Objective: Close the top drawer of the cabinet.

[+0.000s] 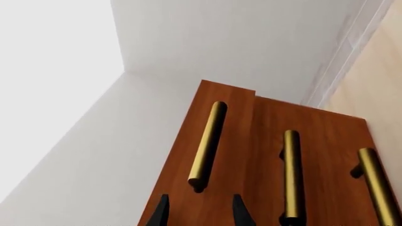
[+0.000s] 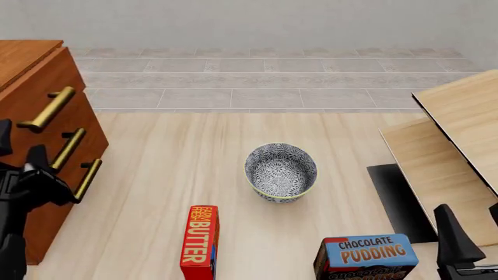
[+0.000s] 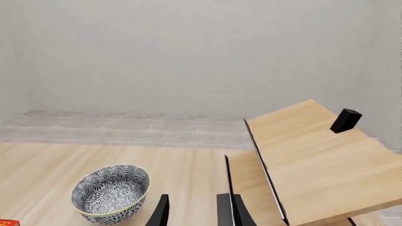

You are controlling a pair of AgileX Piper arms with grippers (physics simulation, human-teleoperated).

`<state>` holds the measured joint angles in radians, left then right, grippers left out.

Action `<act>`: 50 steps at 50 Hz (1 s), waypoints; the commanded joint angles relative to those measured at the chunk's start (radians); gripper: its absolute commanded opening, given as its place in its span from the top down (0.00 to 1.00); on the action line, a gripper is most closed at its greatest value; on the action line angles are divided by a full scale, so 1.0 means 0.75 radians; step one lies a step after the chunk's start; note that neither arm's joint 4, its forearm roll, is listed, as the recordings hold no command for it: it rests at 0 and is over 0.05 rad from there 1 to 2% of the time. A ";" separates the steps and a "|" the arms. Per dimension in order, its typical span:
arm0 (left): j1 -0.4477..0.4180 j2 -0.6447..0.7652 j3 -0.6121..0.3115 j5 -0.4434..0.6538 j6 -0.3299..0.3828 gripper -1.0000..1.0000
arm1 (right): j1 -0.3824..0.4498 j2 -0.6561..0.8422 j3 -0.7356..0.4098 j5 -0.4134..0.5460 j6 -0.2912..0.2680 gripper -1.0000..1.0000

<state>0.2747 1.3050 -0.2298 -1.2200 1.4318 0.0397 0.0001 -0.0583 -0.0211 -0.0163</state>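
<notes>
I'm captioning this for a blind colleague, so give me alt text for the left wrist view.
The cabinet, reddish-brown wood, fills the view with three brass bar handles, and the top drawer stands out slightly proud of the drawer beside it. The left gripper shows two dark fingers apart and empty, just short of the top drawer's handle. Plain white walls lie behind.

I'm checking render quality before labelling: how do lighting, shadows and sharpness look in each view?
Front view: even, soft light, sharp throughout, faint shadow under the bowl, no glare. Left wrist view: left wall washed out to near white, brass handle on the top drawer shows a soft highlight, the cabinet crisp. Right wrist view: flat light, no blur, dark fingers cropped at the frame edge.
</notes>
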 commanded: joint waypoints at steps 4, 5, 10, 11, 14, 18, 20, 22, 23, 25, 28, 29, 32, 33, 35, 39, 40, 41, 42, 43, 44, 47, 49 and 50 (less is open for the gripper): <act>0.050 0.051 -0.029 0.000 -0.005 0.00 | -0.002 0.000 0.003 -0.003 -0.002 0.00; 0.051 0.052 -0.029 0.000 -0.003 0.00 | -0.002 0.000 0.002 -0.003 -0.002 0.00; 0.057 0.054 -0.029 0.000 -0.003 0.00 | -0.001 0.000 -0.001 -0.001 -0.002 0.00; 0.060 0.054 -0.029 0.000 -0.003 0.00 | 0.000 0.000 -0.003 0.001 -0.002 0.00; 0.070 0.055 -0.031 0.000 -0.003 0.00 | 0.002 0.000 -0.006 0.003 -0.002 0.00; 0.083 0.053 -0.031 0.000 -0.005 0.00 | 0.001 0.000 -0.013 0.008 -0.003 0.00; 0.092 0.055 -0.033 0.000 -0.006 0.00 | -0.001 0.000 -0.017 0.011 -0.004 0.00; 0.095 0.055 -0.033 0.000 -0.005 0.00 | -0.002 0.000 -0.018 0.011 -0.003 0.00; 0.099 0.054 -0.031 0.000 -0.006 0.00 | -0.003 0.000 -0.019 0.012 -0.004 0.00; 0.104 0.052 -0.028 0.000 -0.004 0.00 | -0.003 0.000 -0.022 0.014 -0.005 0.00; 0.112 0.049 -0.024 0.000 -0.002 0.00 | -0.003 0.000 -0.031 0.019 -0.005 0.00; 0.115 0.048 -0.023 0.000 -0.003 0.00 | -0.002 0.000 -0.031 0.019 -0.006 0.00; 0.123 0.042 -0.018 0.000 -0.003 0.00 | 0.000 0.000 -0.038 0.023 -0.008 0.00; 0.127 0.040 -0.016 0.000 -0.004 0.00 | 0.000 0.000 -0.039 0.023 -0.008 0.00; 0.135 0.035 -0.013 0.000 -0.008 0.00 | -0.001 0.000 -0.042 0.024 -0.009 0.00; 0.142 0.024 -0.003 0.000 -0.011 0.00 | 0.002 0.000 -0.052 0.032 -0.010 0.00; 0.142 0.024 -0.003 0.000 -0.011 0.00 | 0.002 0.000 -0.052 0.032 -0.010 0.00; 0.145 0.021 0.000 0.000 -0.012 0.00 | 0.002 0.000 -0.057 0.035 -0.010 0.00; 0.146 0.018 0.002 0.000 -0.013 0.00 | 0.003 0.000 -0.062 0.040 -0.010 0.00; 0.147 0.015 0.005 0.000 -0.013 0.00 | 0.003 0.000 -0.070 0.045 -0.010 0.00; 0.150 0.010 0.011 0.000 -0.008 0.00 | 0.006 0.000 -0.087 0.056 -0.011 0.00; 0.153 -0.002 0.028 0.000 -0.003 0.00 | 0.005 0.000 -0.117 0.074 -0.011 0.00; 0.162 -0.009 0.036 0.000 -0.007 0.00 | 0.003 0.000 -0.119 0.074 -0.010 0.00; 0.162 -0.009 0.036 0.000 -0.007 0.00 | 0.003 0.000 -0.119 0.074 -0.010 0.00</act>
<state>0.3387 1.3171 -0.2288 -1.2183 1.4286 0.0416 0.0002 -0.1164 0.0153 -0.0231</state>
